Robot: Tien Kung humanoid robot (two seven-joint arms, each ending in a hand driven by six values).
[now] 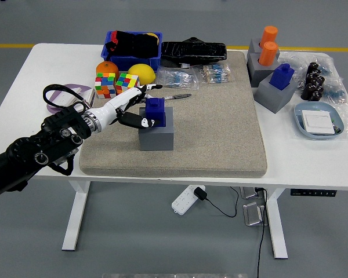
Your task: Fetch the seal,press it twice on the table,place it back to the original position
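Head view, and the left hand (129, 106) is right up against the blue block-shaped seal (155, 111), which sits upright in its grey cube holder (156, 132) near the left side of the beige felt mat (220, 116). The black left arm (32, 159) reaches in from the lower left, white fingers (140, 91) fanned out loosely above and beside the seal, thumb low at the holder's left top edge. Whether anything actually touches the seal is hard to tell; the fingers look spread, not clamped around it.

Behind the hand lie two colourful puzzle cubes (115, 83), an orange fruit (107, 68) and a yellow lemon-like fruit (141, 72). Further back, a blue plastic bin (131, 51) holds black items, and a black pouch (194, 51) lies just to its right. A dark pen (175, 97) rests on the mat just past the seal, near clear packets of small blue parts (197, 76).

Over on the right, a second blue seal (282, 75) stands in another grey holder (274, 95), with two orange cylinders (268, 44) in a grey stand behind it. Small dark bottles (313, 81) cluster near the white table (40, 75) edge, and a pale blue dish (318, 120) carries a white card.
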